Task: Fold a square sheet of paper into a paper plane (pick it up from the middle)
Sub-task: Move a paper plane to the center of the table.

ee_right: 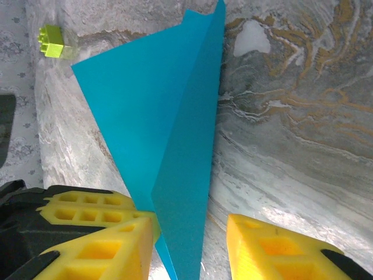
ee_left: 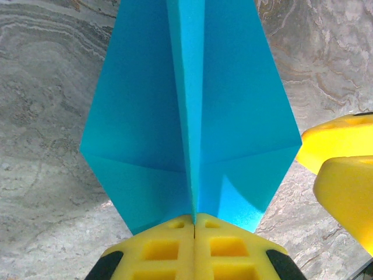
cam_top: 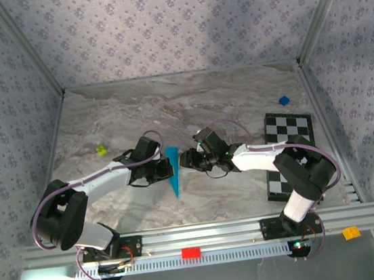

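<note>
The square sheet of paper [cam_top: 174, 172] is bright cyan-blue and folded into a slim pointed dart, the paper plane, lying mid-table with its tip toward the near edge. My left gripper [cam_top: 166, 172] is shut on its raised centre crease; in the left wrist view the wings [ee_left: 233, 116] spread to both sides above the closed yellow fingers [ee_left: 193, 224]. My right gripper [cam_top: 184, 159] faces it from the right and stands open. In the right wrist view a flap of the paper [ee_right: 151, 105] rises between its fingers [ee_right: 189, 233], close to the left finger and apart from the right one.
A black-and-white checkered board [cam_top: 290, 154] lies at the right under the right arm. A small dark blue cube [cam_top: 284, 100] sits behind it. A yellow-green brick [cam_top: 101, 150] lies at the left. Red [cam_top: 190, 253] and orange [cam_top: 350, 232] bricks rest on the front rail.
</note>
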Controlling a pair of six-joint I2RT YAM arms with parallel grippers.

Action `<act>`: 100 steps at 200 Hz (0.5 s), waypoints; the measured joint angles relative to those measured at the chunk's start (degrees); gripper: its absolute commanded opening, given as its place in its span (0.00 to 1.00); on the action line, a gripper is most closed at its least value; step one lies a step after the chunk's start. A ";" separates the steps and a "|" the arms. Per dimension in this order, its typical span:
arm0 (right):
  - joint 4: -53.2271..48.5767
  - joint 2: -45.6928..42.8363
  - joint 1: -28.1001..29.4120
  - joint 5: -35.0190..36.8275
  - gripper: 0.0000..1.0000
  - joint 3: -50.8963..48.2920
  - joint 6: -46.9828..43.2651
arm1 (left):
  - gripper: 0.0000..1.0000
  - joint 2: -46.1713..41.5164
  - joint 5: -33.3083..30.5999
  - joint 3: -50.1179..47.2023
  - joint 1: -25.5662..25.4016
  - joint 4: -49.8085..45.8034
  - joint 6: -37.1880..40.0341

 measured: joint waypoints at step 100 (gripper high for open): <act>0.00 1.75 0.63 -1.16 0.42 3.78 -0.04 | 0.00 0.00 -0.04 0.00 0.00 0.02 -0.02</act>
